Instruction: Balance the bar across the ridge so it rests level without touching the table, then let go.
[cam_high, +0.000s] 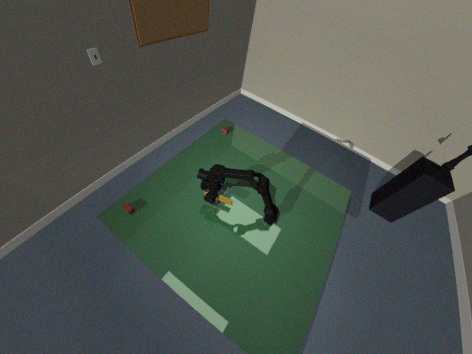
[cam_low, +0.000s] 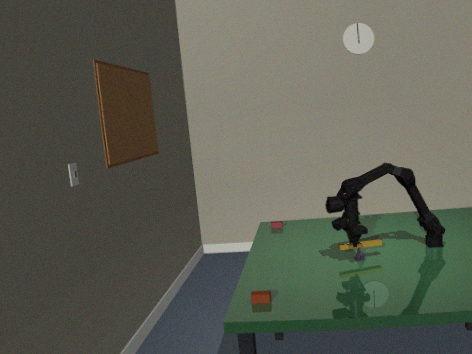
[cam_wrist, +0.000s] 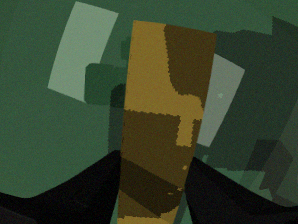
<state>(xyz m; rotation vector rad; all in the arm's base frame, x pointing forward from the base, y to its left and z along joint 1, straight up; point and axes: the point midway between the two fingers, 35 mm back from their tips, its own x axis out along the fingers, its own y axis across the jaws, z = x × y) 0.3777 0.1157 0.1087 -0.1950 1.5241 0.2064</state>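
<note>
The orange-yellow bar (cam_high: 226, 200) (cam_low: 374, 243) (cam_wrist: 150, 75) is held above the table in my gripper (cam_low: 355, 244) (cam_wrist: 153, 161), which is shut on it near its middle. In the exterior view the bar looks close to level, its right end slightly higher in the picture. The small purple ridge (cam_low: 360, 254) stands on the table under the bar, a little right of the fingertips. Whether the bar touches the ridge's top I cannot tell. The ridge is mostly hidden in the top view and hidden behind the bar in the wrist view.
The green table (cam_high: 200, 260) (cam_low: 295, 265) carries an orange-red block (cam_high: 128, 208) (cam_low: 261, 297) near its left corner and a pink-red block (cam_high: 225, 130) (cam_low: 276, 225) at the far corner. Pale light patches and arm shadows lie around the bar.
</note>
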